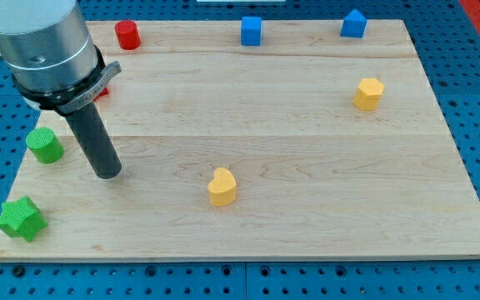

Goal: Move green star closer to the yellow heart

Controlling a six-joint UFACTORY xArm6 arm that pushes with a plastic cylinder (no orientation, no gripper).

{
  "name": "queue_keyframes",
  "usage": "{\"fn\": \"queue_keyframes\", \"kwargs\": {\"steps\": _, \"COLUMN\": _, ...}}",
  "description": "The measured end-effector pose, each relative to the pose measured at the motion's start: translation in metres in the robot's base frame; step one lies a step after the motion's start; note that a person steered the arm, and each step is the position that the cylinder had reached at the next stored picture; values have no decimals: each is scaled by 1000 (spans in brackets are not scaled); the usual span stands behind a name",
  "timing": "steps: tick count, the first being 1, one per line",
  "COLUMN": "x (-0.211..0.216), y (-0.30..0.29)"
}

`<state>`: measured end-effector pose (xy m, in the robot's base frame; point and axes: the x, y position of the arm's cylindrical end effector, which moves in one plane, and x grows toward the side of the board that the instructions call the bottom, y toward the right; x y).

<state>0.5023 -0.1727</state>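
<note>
The green star (21,218) lies at the board's bottom left corner. The yellow heart (222,187) sits near the middle of the board, toward the view's bottom, far to the right of the star. My tip (107,173) rests on the board up and to the right of the green star, apart from it, and well left of the yellow heart. It touches no block.
A green cylinder (45,145) stands just left of the rod. A red cylinder (127,34), a blue block (251,30) and a blue block (353,23) line the top edge. A yellow block (369,93) sits at the right. A red block (102,89) is partly hidden behind the arm.
</note>
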Motion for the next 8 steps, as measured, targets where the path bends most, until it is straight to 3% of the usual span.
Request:
{"fn": "queue_keyframes", "kwargs": {"steps": 5, "x": 8, "y": -49}}
{"fn": "queue_keyframes", "kwargs": {"steps": 8, "x": -2, "y": -34}}
